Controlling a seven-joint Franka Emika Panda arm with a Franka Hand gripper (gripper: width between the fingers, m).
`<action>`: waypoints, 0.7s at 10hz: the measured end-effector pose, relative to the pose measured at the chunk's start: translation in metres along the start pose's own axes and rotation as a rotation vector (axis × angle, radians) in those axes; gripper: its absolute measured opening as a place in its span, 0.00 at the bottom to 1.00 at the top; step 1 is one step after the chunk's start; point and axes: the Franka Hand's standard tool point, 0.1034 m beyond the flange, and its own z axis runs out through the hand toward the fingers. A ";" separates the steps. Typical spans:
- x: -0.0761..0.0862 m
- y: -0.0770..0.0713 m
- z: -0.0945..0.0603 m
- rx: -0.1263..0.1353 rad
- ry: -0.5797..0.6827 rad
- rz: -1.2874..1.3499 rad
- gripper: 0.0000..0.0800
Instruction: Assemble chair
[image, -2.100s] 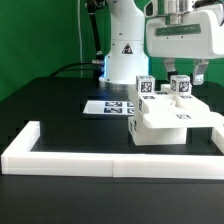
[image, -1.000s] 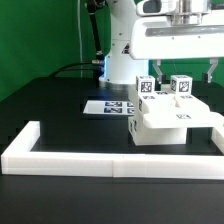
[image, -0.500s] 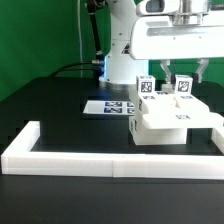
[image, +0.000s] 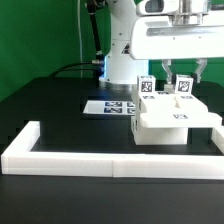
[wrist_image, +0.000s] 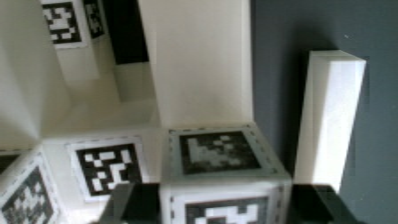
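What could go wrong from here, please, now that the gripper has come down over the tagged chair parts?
1. The gripper looks shut on the chair leg near its tagged top; so high a grip may let it tilt or slip.
2. The neighbouring leg stands close, so a sideways move could knock it.
3. The border rail lies close to the chair pieces; dragging them could jam against it.

No words, brand names or numbers can be read anywhere here. There are black-and-white square tags: on the white chair pieces (image: 170, 118) right of centre in the exterior view, and on the flat marker board (image: 108, 106) lying on the black table (image: 60, 100). A small triangular warning sign (image: 125, 49) sits on the arm's white base (image: 122, 55), its symbol too small to make out.
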 end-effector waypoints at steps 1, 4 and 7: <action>0.000 0.000 0.000 0.000 0.000 0.044 0.36; 0.000 0.000 0.000 0.001 0.000 0.242 0.36; 0.000 -0.001 0.000 0.006 -0.002 0.455 0.36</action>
